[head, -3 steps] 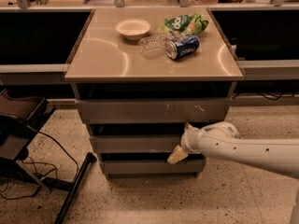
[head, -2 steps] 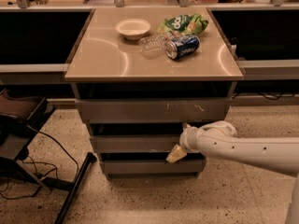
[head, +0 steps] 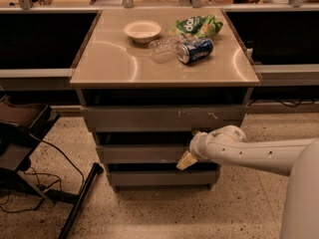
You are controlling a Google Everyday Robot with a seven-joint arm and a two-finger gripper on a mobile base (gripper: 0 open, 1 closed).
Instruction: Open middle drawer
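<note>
gripper (head: 187, 160): at lower right edge of middle drawer (head: 142, 154); open
change: almost none, gripper barely shifts
task: pull seems not yet begun

A white bowl (head: 142, 31), clear bottle (head: 162, 49), blue can (head: 195, 51) and green chip bag (head: 195, 26) lie on the tabletop (head: 109, 63).

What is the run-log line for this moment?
gripper: at right end of middle drawer front | drawer interior: not showing | countertop: bowl, chip bag, blue can
</note>
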